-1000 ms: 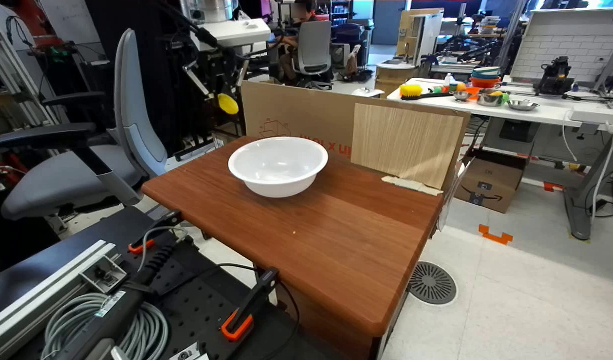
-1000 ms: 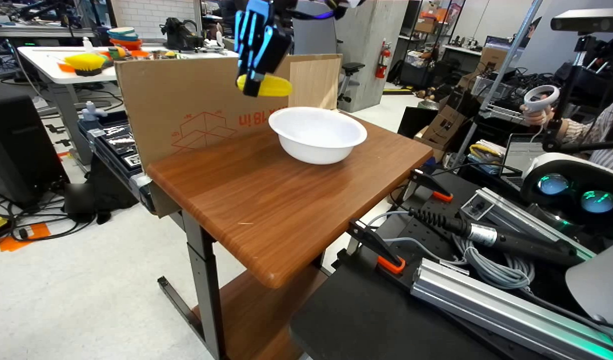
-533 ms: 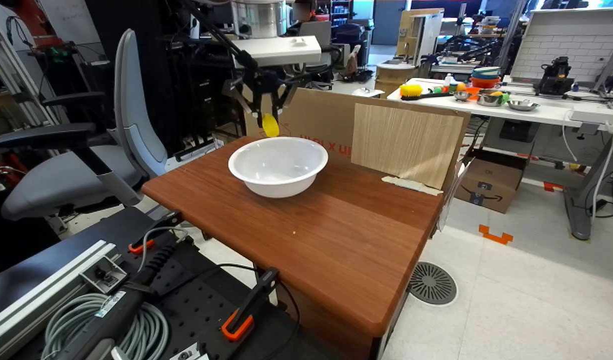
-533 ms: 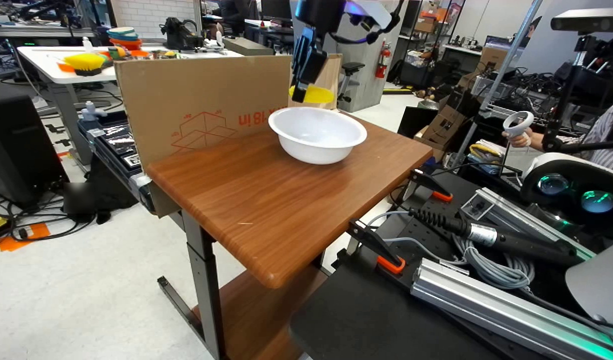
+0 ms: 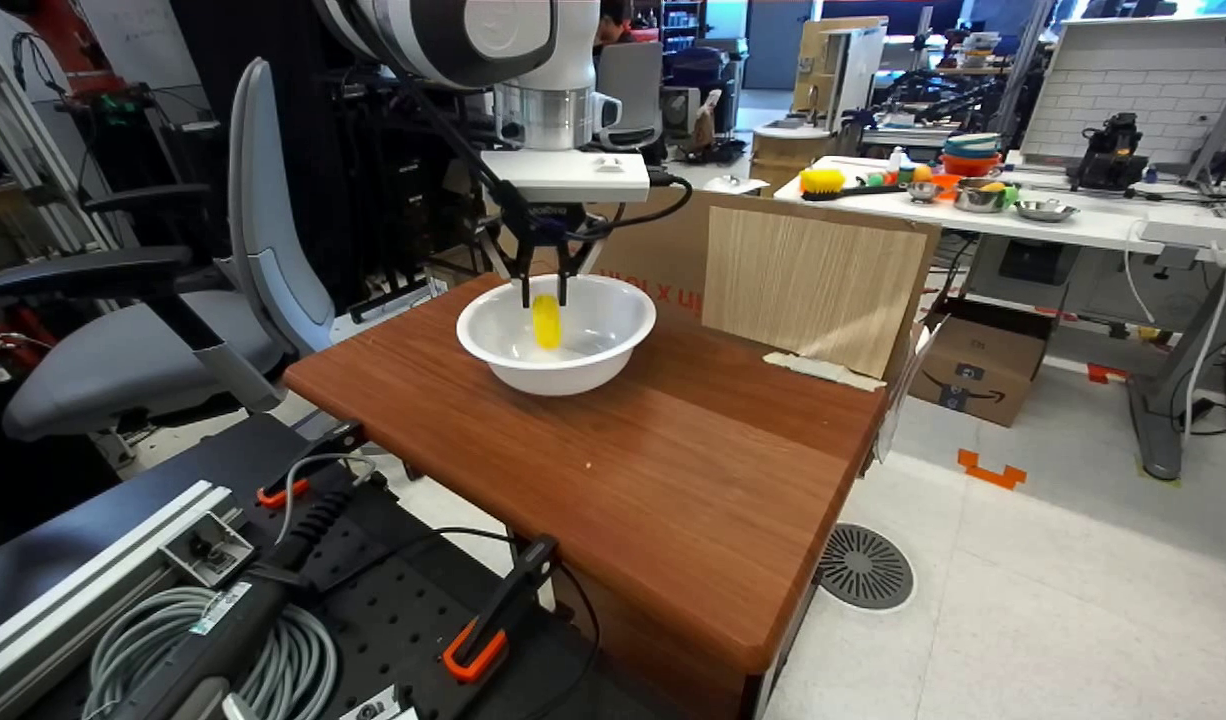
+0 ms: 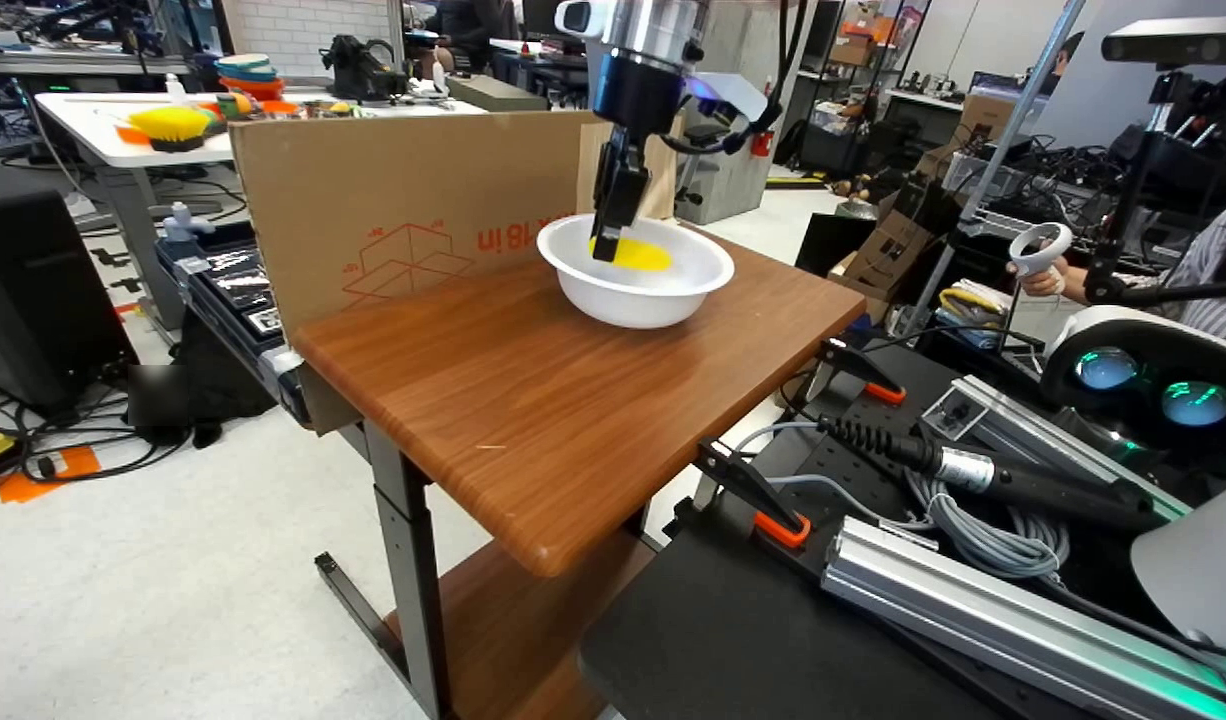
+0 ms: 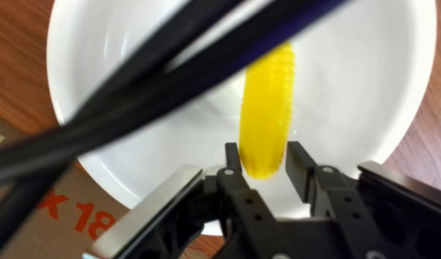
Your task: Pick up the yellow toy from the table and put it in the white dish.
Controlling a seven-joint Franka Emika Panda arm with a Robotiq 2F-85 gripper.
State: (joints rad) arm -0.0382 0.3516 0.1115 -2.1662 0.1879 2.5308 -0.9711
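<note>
The yellow toy is a bright yellow, corn-like oblong. It is inside the white dish, within its rim, and also shows in an exterior view. I cannot tell whether it touches the dish bottom. The white dish stands upright on the reddish-brown table. My gripper points down with its fingertips inside the dish. In the wrist view the gripper is open. The near end of the yellow toy lies between the fingers, with a clear gap at the right finger.
A cardboard panel stands along the table's far edge, with a wood-look board against it. Black clamps with orange ends grip the near edge. Dark cables cross the wrist view. A white desk stands behind.
My gripper has moved over the white dish and down into it, carrying the yellow toy. The fingers, earlier shut on the toy, have opened.
</note>
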